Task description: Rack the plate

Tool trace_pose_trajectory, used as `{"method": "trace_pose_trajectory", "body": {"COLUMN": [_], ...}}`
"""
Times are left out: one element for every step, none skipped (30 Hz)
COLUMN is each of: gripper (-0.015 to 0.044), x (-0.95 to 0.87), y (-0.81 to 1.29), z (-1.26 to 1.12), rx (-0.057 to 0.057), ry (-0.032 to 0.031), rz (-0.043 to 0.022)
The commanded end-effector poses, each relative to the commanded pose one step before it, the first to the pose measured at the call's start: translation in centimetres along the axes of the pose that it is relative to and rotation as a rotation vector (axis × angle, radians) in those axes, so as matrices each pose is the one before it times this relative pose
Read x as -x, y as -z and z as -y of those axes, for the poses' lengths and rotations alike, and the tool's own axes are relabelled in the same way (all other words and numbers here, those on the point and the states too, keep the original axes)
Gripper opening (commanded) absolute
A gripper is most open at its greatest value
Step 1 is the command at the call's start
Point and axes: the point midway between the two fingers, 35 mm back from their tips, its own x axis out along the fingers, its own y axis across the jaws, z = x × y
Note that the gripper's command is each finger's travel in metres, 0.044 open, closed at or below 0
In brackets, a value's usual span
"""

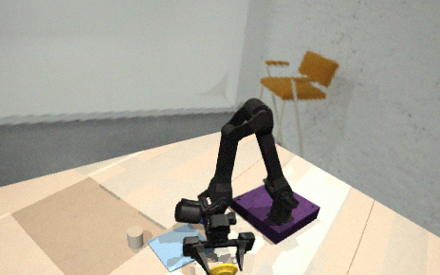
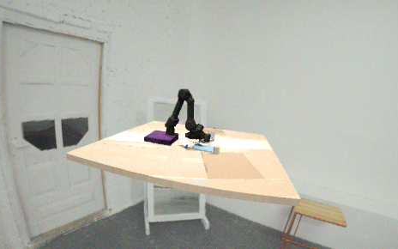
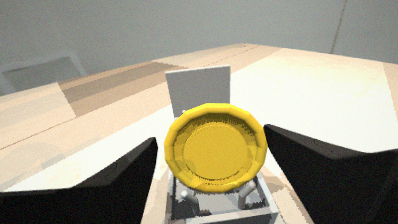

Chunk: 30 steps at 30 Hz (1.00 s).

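The yellow plate [image 3: 216,147] [image 1: 224,270] stands upright on edge in the grey dish rack [image 3: 197,86], resting between its rails near the bottom of the wrist view. My gripper [image 3: 210,136] [image 1: 222,260] is open, one black finger on each side of the plate, with a visible gap on both sides. In the top view the plate shows only at the bottom edge of the picture and the rack is cut off. In the exterior view the gripper [image 2: 208,136] is small and low over the table.
The arm stands on a purple base [image 1: 256,204] [image 2: 160,137]. A light blue mat [image 1: 171,247] [image 2: 203,148] lies left of the gripper, and a small grey cylinder [image 1: 135,237] [image 2: 215,149] stands beyond it. An orange chair [image 1: 303,81] is off the table.
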Motion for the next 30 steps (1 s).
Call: {"method": "trace_pose_trajectory", "body": {"gripper": [0.04, 0.04, 0.04, 0.04, 0.04, 0.04, 0.04, 0.04, 0.04, 0.04, 0.04, 0.04, 0.04, 0.04, 0.04, 0.04, 0.04, 0.04, 0.04, 0.04, 0.04, 0.04, 0.04, 0.04, 0.04, 0.04, 0.04, 0.04, 0.04, 0.04], "x": [0.023, 0.072, 0.124, 0.161, 0.168, 0.174, 0.179, 0.183, 0.187, 0.189, 0.154, 0.1, 0.034, 0.0, 0.0, -0.001, -0.001, -0.001, 0.001, 0.005, 0.013, 0.022, 0.031, 0.041, 0.05, 0.044, 0.056, 0.067, 0.079, 0.091], "y": [-0.16, -0.508, -0.867, -1.111, -1.146, -1.174, -1.199, -1.219, -1.234, -1.242, -0.973, -0.627, -0.211, 0.0, 0.0, 0.002, 0.007, 0.011, 0.014, 0.014, 0.013, 0.009, 0.004, -0.001, -0.005, -0.016, -0.019, -0.021, -0.022, -0.022], "z": [0.056, 0.159, 0.235, 0.237, 0.173, 0.105, 0.035, -0.038, -0.113, -0.189, 0.242, 0.127, 0.038, 0.0, 0.0, 0.015, 0.045, 0.074, 0.102, 0.128, 0.15, 0.157, 0.151, 0.144, 0.136, 0.122, 0.113, 0.104, 0.094, 0.085], "rx": [-0.0002, 0.0003, 0.0005, 0.0005, 0.0004, 0.0004, 0.0003, 0.0002, 0.0002, 0.0001, 0.0004, 0.0002, 0.0001, 0.0, 0.0, -0.0018, -0.0054, -0.0091, -0.0127, -0.0162, -0.0196, -0.0214, -0.0216, -0.0215, -0.0214, -0.0226, -0.0227, -0.0225, -0.0224, -0.0223], "ry": [-0.00038, -0.00115, -0.00193, -0.00241, -0.00243, -0.00245, -0.00246, -0.00248, -0.00249, -0.0025, -0.00192, -0.0012, -0.0004, 0.0, 0.0, 0.00022, 0.00068, 0.0012, 0.0018, 0.00252, 0.00337, 0.00408, 0.00454, 0.00497, 0.00539, 0.00493, 0.00542, 0.00587, 0.00632, 0.00677], "rz": [-0.00013, 0.00131, 0.00218, 0.00271, 0.00271, 0.00271, 0.0027, 0.0027, 0.00269, 0.00268, 0.0021, 0.00132, 0.00044, 0.0, 0.0, -0.00201, -0.00602, -0.01004, -0.01404, -0.01803, -0.02184, -0.02386, -0.02405, -0.02398, -0.0239, -0.02523, -0.02538, -0.02531, -0.02523, -0.02514]}}
